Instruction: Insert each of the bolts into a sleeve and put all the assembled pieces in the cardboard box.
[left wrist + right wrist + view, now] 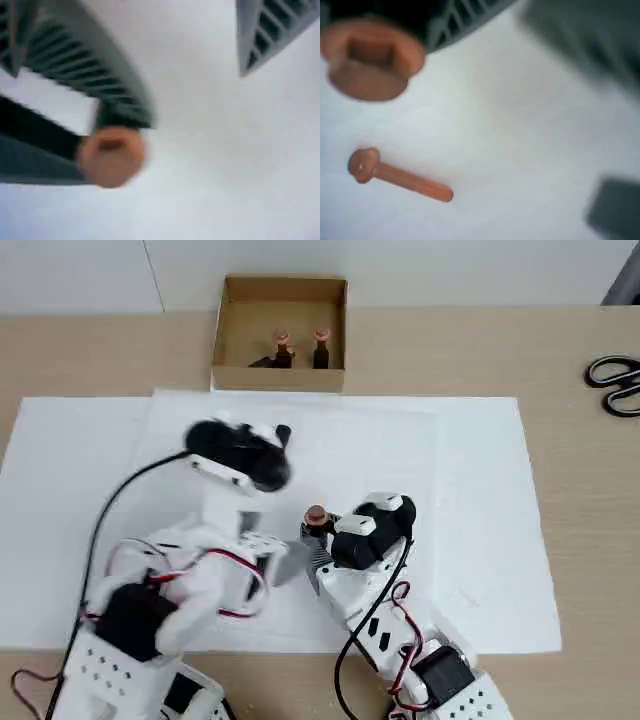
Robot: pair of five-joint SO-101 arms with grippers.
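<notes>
My right gripper (312, 536) sits near the middle of the white sheet, shut on a bolt whose orange head (316, 513) sticks up. The right wrist view shows that head (370, 60) beside a ribbed finger (455, 22). A loose orange bolt (400, 180) lies flat on the sheet below it. My left gripper (284, 562) is just left of the held bolt, its jaws wide apart. In the left wrist view the bolt head (111, 156) sits by one fingertip (122, 112). The cardboard box (282, 380) at the back holds three assembled pieces (283, 348) (321, 346).
A white sheet (470, 500) covers the table's middle. Scissors (615, 383) lie at the far right edge. A small dark piece (284, 434) stands by the left arm's upper part. A dark block (615, 210) lies on the sheet in the right wrist view.
</notes>
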